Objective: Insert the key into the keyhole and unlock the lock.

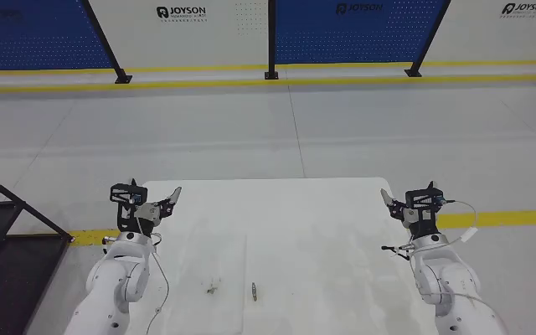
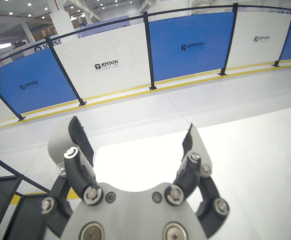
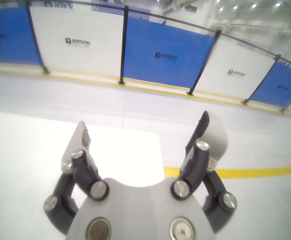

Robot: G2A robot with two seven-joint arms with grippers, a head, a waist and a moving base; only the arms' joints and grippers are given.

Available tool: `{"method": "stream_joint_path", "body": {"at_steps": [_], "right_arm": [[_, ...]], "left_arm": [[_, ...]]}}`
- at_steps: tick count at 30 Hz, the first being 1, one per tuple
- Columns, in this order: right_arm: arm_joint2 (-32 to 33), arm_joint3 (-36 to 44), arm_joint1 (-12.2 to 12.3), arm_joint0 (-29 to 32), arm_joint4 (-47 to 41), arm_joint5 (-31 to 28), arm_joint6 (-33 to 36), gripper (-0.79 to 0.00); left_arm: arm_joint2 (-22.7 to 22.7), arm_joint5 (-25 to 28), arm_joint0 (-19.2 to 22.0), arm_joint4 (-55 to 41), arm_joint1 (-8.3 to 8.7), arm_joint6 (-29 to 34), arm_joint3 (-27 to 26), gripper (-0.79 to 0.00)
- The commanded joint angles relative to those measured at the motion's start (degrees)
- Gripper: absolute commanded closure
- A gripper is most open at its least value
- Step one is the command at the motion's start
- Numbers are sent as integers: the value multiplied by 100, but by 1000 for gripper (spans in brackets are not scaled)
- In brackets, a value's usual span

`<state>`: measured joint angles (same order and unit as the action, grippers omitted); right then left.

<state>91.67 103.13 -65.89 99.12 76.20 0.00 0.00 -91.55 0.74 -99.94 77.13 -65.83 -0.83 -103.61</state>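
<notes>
The left gripper [image 2: 133, 136] is over the far left corner of the table [image 1: 335, 218], fingers apart. Near the front edge lies the key [image 1: 211, 290], with the lock [image 1: 252, 291] to its right, not touching. The right gripper [image 3: 143, 120], also spread, is over the far right corner.

Light: bright, even, from ceiling spots [image 2: 29, 4] overhead | Glare: worktop [image 2: 245, 145] washed out to near white in both wrist views; floor [image 1: 335, 126] pale, evenly lit | Distortion: fence rail [image 2: 181, 11] bows strongly toward wrist-view edges, fence lines straight in top view
</notes>
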Motion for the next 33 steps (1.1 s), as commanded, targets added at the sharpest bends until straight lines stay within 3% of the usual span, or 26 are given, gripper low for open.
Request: {"method": "stream_joint_path", "body": {"at_steps": [1, 4, 9, 16, 19, 22, 26, 33], "right_arm": [[0, 0, 0, 0, 0, 0, 0, -785], [0, 0, 0, 0, 0, 0, 0, -785], [0, 0, 0, 0, 0, 0, 0, -785], [0, 0, 0, 0, 0, 0, 0, -785], [0, 0, 0, 0, 0, 0, 0, -785], [0, 0, 0, 0, 0, 0, 0, -785], [0, 0, 0, 0, 0, 0, 0, -785], [0, 0, 0, 0, 0, 0, 0, -785]], "left_arm": [[-15, 146, -280, 239, 10, -237, -77, -785], [-173, 368, -751, 254, 24, -490, -278, -785], [-719, 1193, -1639, 191, 87, -505, -816, -785], [-1280, 3031, -2974, -138, 175, 86, -1495, -785], [-1405, 4042, -3212, -695, 229, 625, -1517, -785], [-1294, 4252, -3296, -1198, 248, 1312, -1536, -785], [-1009, 4082, -3208, -1829, 272, 2417, -1598, -785], [-319, 3208, -2581, -2231, 299, 4042, -1535, -785]]}}
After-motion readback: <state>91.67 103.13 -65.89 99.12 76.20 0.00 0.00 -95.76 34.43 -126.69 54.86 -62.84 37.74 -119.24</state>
